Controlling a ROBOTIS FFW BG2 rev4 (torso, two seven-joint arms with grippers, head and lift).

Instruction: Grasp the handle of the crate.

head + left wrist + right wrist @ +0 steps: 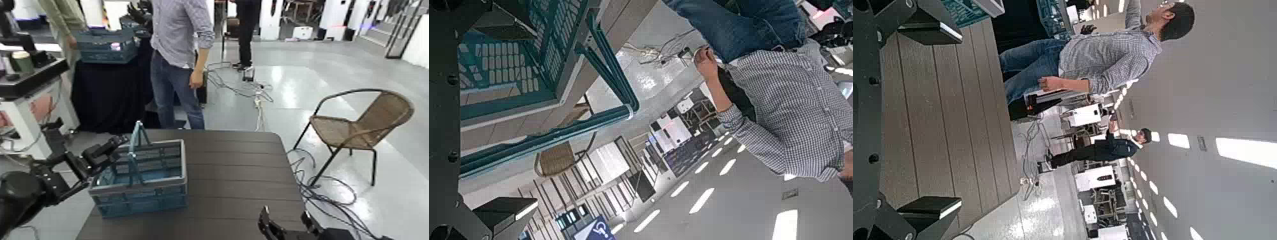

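The blue-teal slotted crate (138, 177) with a grey rim sits on the dark table (236, 185) at its front left. Its thin light-blue handle (135, 148) stands upright over the crate's middle. My left gripper (119, 142) is open, at the crate's left rim, close beside the handle. In the left wrist view the crate (504, 60) and the handle (615, 76) lie just beyond my open left gripper (514, 115), not between the fingers. My right gripper (286, 227) is open and empty, low at the table's front edge; it also shows in the right wrist view (933, 120).
A person (182, 57) stands just behind the table's far edge. A darker blue crate (108, 46) sits on a black-draped table behind. A wicker chair (361, 127) stands to the right, and cables (255, 89) lie on the floor.
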